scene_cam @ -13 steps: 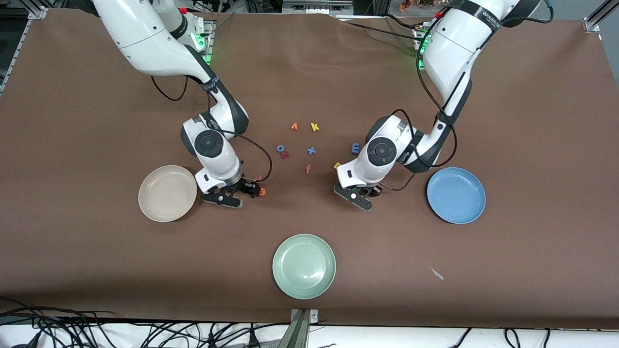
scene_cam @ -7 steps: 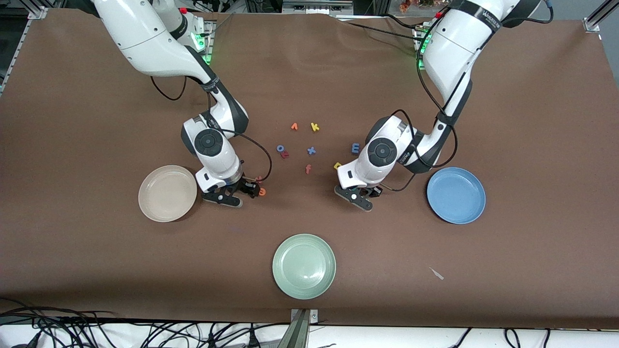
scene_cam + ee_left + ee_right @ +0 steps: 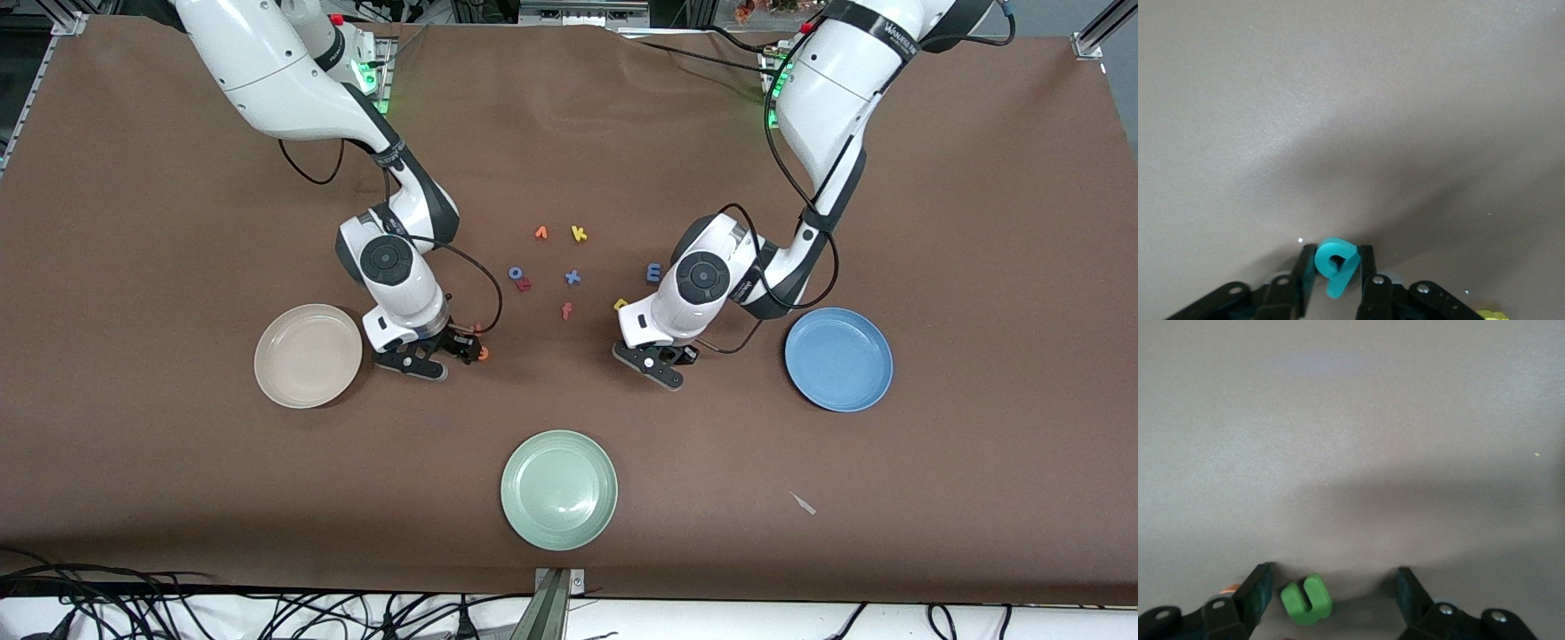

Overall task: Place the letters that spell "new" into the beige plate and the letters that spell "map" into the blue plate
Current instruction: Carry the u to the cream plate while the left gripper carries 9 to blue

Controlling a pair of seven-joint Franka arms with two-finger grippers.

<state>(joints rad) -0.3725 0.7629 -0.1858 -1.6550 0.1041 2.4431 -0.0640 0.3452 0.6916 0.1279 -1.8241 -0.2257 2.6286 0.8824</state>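
Observation:
My left gripper point(image 3: 1336, 257) is shut on the teal p point(image 3: 1335, 263) low at the table; in the front view it point(image 3: 680, 355) sits between the yellow a point(image 3: 621, 305) and the blue plate point(image 3: 837, 359). The light-blue m point(image 3: 654, 272) lies farther from the camera. My right gripper point(image 3: 1331, 581) stands open around the green n point(image 3: 1306, 599), which lies flat on the cloth and touches neither finger. In the front view that gripper point(image 3: 462, 347) is beside the beige plate point(image 3: 308, 356), with the orange e point(image 3: 483, 353) at its fingertips. The pinkish-red w point(image 3: 524, 285) lies mid-table.
A blue o point(image 3: 515, 273), blue x point(image 3: 573, 277), orange f point(image 3: 566, 310), orange v-shaped letter point(image 3: 540, 233) and yellow k point(image 3: 579, 234) lie between the arms. A pale green plate point(image 3: 558, 490) sits nearer the camera. Both task plates hold nothing.
The left gripper's fingers have closed onto the teal p. The right hand has shifted slightly toward the orange e, its fingers still apart.

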